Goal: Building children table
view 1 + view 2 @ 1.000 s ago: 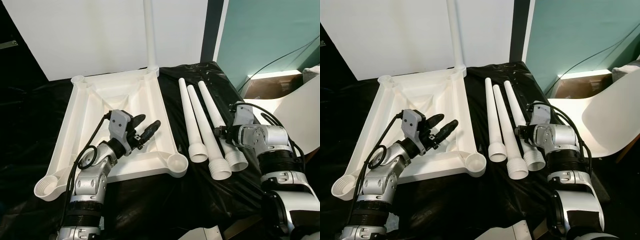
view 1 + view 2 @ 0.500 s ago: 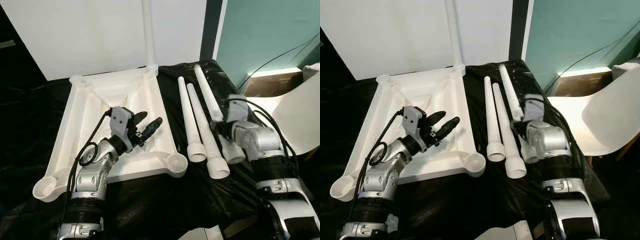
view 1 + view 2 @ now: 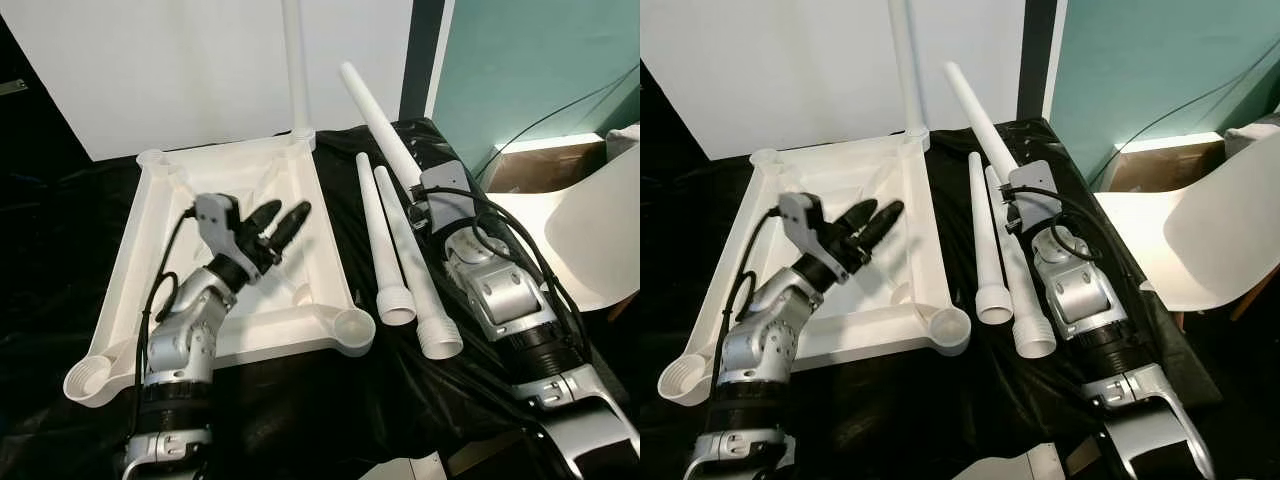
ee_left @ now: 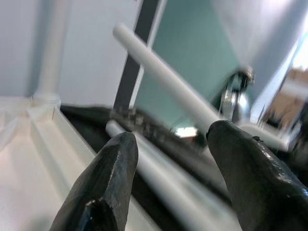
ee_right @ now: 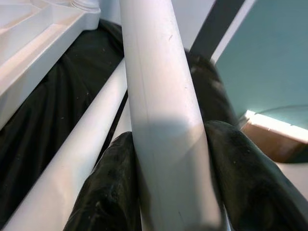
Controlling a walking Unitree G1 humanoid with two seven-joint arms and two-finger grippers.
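Two loose legs (image 3: 392, 240) lie on the black cloth just beside the upturned tabletop (image 3: 300, 180). The right gripper (image 5: 168, 192) clamps a third leg (image 3: 380, 125), raised and tilted toward the tabletop. The left gripper (image 3: 278, 218) hovers over the tabletop, fingers parted (holding nothing). Best to aim the leg's wide end squarely into a corner socket (image 3: 353, 327).

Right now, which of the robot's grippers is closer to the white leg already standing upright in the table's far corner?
Left. The left gripper hovers open over the upturned white plastic tabletop, below the upright white leg. The right gripper sits further off, over the black cloth, clamping another white tapered leg.
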